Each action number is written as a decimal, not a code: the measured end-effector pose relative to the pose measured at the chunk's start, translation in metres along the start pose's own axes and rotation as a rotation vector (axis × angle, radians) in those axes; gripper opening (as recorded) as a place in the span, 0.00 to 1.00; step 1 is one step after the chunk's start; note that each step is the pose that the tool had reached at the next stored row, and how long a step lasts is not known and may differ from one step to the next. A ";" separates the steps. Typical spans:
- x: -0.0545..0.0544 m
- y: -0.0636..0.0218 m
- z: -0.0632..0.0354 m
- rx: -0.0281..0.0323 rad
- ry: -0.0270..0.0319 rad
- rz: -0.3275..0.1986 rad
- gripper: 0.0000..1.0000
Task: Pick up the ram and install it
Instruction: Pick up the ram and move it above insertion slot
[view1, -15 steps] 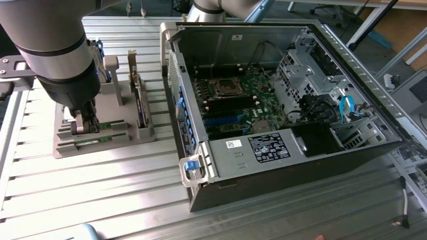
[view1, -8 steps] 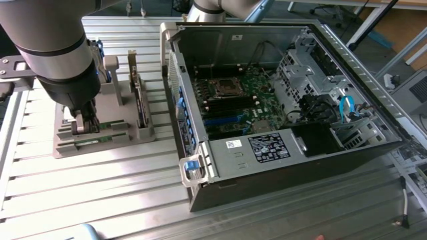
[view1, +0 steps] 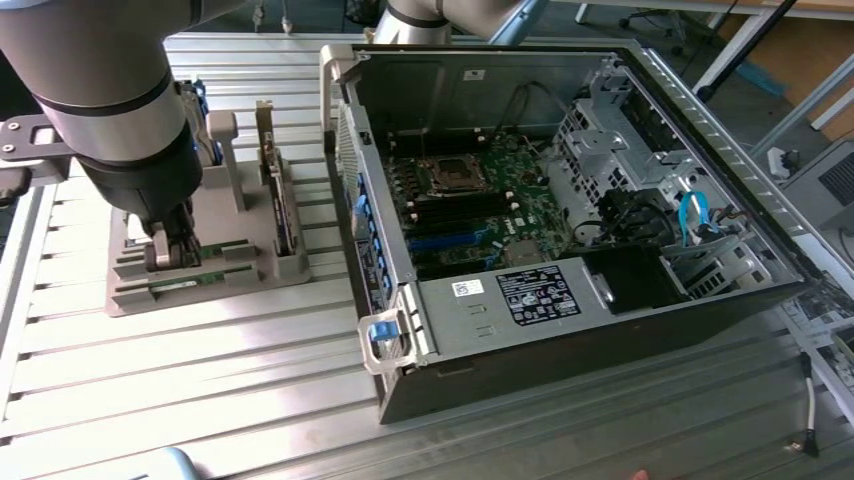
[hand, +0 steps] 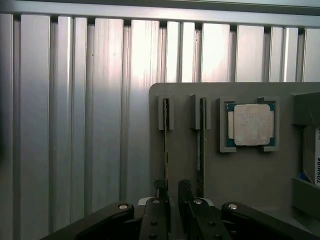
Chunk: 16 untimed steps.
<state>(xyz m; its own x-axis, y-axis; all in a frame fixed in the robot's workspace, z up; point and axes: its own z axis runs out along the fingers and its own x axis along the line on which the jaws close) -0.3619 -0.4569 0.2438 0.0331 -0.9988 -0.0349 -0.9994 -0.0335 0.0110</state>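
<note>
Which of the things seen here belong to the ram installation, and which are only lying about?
Belonging to the job: gripper, the ram at it, grey holder, open computer case, motherboard.
Lying about: second stick, processor chip, hard drive, expansion card.

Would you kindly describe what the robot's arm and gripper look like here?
The arm is built of thick silver-grey cylindrical segments joined by a black band. The gripper is black, with two narrow, dark fingers on angled black links dotted with round silver screw heads.
</note>
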 end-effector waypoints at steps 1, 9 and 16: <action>0.000 0.0000 0.0005 0.0004 -0.0001 0.000 0.24; 0.000 -0.0001 0.0048 0.0043 0.0001 0.000 0.24; 0.000 -0.0001 0.0088 0.0070 0.0002 0.000 0.24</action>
<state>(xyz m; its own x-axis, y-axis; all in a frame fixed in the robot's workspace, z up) -0.3619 -0.4569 0.2351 0.0333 -0.9988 -0.0347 -0.9994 -0.0335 0.0039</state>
